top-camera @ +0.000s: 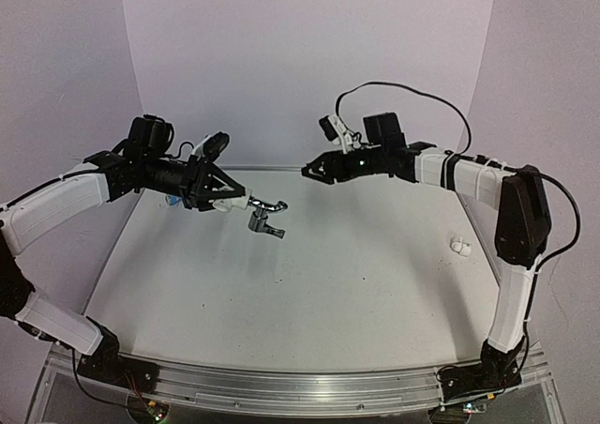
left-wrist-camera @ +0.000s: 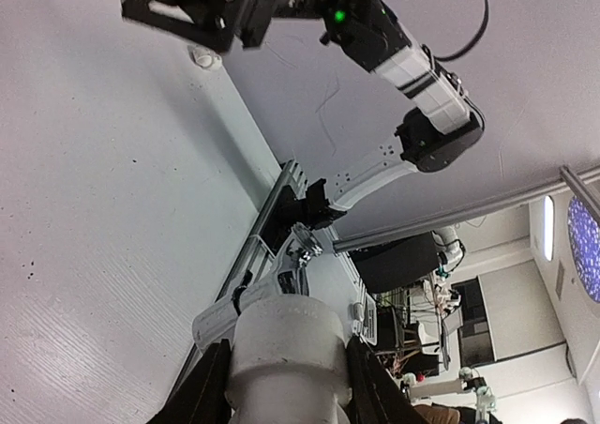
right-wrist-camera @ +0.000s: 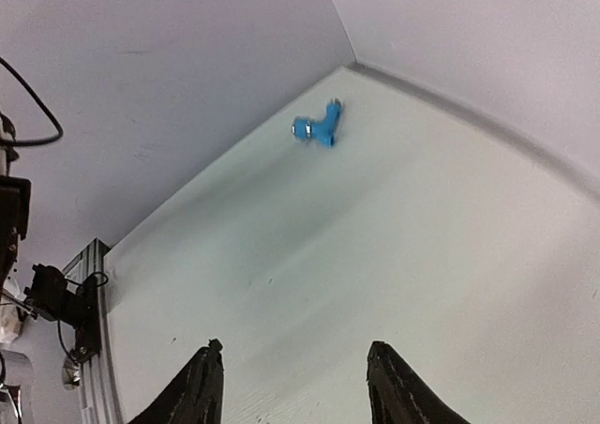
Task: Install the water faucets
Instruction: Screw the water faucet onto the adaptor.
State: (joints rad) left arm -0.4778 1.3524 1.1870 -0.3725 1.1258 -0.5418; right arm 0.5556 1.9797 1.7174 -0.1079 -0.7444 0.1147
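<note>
The left claw (top-camera: 234,201), left of centre in the top view, is clamped on a white pipe fitting (left-wrist-camera: 286,344), which fills the gap between its fingers at the bottom of the left wrist view. The silver faucet (top-camera: 267,216) hangs off the fitting's free end, raised above the table (top-camera: 328,293); whether it is fully seated there I cannot tell. The right claw (top-camera: 309,170) hovers up and to the right of that faucet, apart from it, with its jaws parted and nothing between them. The blue faucet (right-wrist-camera: 319,124) lies on the table near the far corner, in the upper middle of the right wrist view. A spare white fitting (top-camera: 459,247) rests toward the right edge of the top view. The step in hand looks like threading the silver faucet into the held fitting. To do it well, the left claw should hold the fitting firm so its axis does not wander. The right claw should come down and left until the faucet body, not the spout, sits squarely between its fingers. It should then close gently, turn in short bites about the fitting's axis, release and regrip. A skewed approach risks cross-threading or knocking the faucet loose.
</note>
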